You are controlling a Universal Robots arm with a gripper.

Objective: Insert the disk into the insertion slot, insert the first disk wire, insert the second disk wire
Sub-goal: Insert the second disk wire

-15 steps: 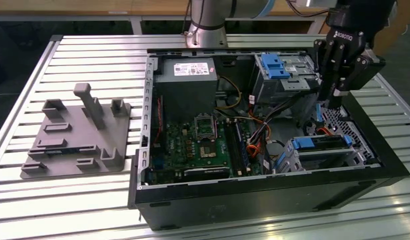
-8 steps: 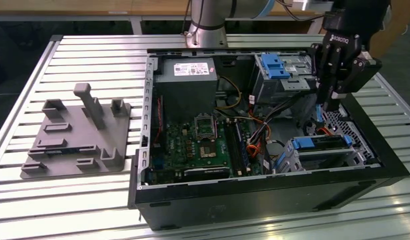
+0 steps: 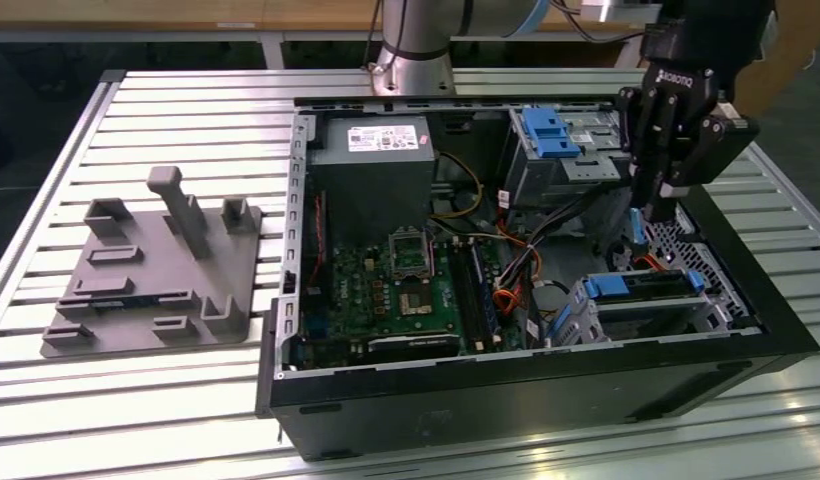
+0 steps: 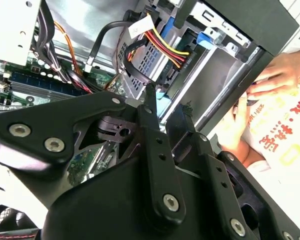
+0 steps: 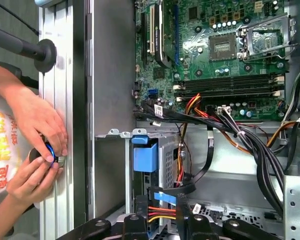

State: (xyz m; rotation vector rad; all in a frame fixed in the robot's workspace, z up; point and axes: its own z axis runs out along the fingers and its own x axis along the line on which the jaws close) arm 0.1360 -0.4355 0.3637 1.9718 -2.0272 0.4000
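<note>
The silver rectangular disk (image 3: 650,287) in its bright blue plastic carrier is seated in the silver perforated sheet-metal insertion slot (image 3: 590,325), at four o'clock within the open black computer case (image 3: 517,385) in the exterior view. At the disk's twelve o'clock the black gripper (image 3: 645,226) is positioned, its fingers (image 4: 150,130) part open just above the blue plug of a black disk wire (image 5: 165,196). A red, yellow and black wire bundle (image 5: 162,215) is seen just beside the plug. A grey moulded fixture plate (image 3: 143,280) is laid on the slatted metal table (image 3: 183,100) at the case's nine o'clock.
</note>
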